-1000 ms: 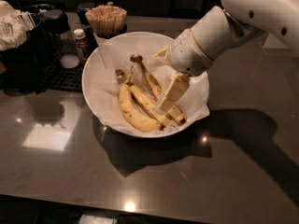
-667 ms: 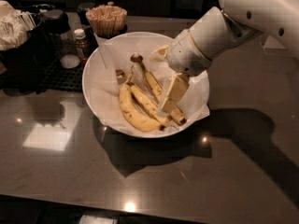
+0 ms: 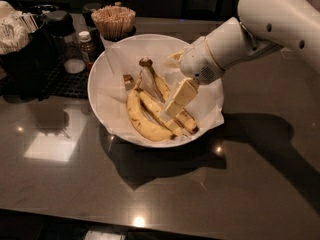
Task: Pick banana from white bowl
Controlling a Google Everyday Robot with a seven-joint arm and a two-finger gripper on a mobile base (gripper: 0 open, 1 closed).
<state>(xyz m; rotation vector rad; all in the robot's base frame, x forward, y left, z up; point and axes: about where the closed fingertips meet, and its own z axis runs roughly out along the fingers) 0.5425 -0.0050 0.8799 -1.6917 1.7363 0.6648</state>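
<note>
The white bowl point(image 3: 102, 91) stands on the dark counter, lined with crinkled white paper. The banana point(image 3: 161, 85) lies in the bowl. It is slim and speckled, with its dark stem tip pointing to the back and its body running toward the front right. Two plumper bananas point(image 3: 141, 119) joined at one stem lie to its left. My gripper point(image 3: 175, 105) reaches down from the right into the bowl. It sits right over the banana's lower half and hides part of it.
A cup of wooden stir sticks point(image 3: 114, 21) stands just behind the bowl. A small bottle point(image 3: 86, 43), a dark lidded container point(image 3: 59, 24) and a black caddy with white packets point(image 3: 17, 39) crowd the back left. Open dark counter point(image 3: 165, 199) lies in front.
My gripper has edged slightly lower and to the left over the bananas. The bowl and the bananas lie as before.
</note>
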